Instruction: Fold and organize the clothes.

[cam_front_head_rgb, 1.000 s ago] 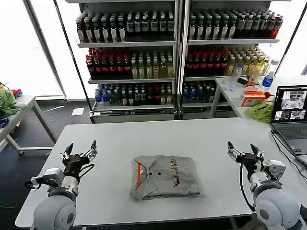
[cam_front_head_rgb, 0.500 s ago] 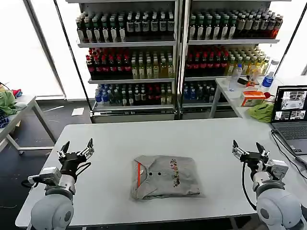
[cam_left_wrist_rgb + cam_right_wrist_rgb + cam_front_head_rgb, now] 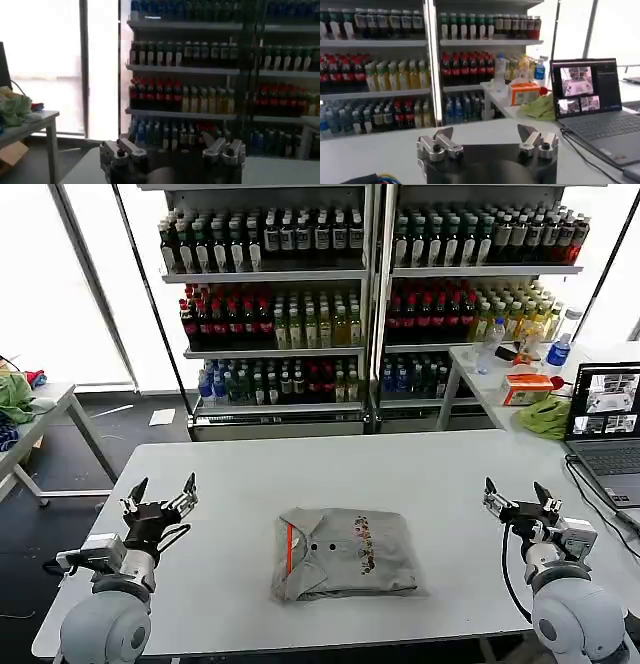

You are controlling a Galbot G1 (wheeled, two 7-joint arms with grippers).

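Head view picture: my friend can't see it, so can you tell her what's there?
A folded grey shirt lies in the middle of a white table. The robot's left gripper and right gripper hang open on either side, touching nothing. Shelves of bottles stand behind.

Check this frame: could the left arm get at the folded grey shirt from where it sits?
Probably yes. The left gripper is open above the white table, apart from the folded grey shirt, with only bare tabletop between them. The right gripper waits open on the shirt's far side.
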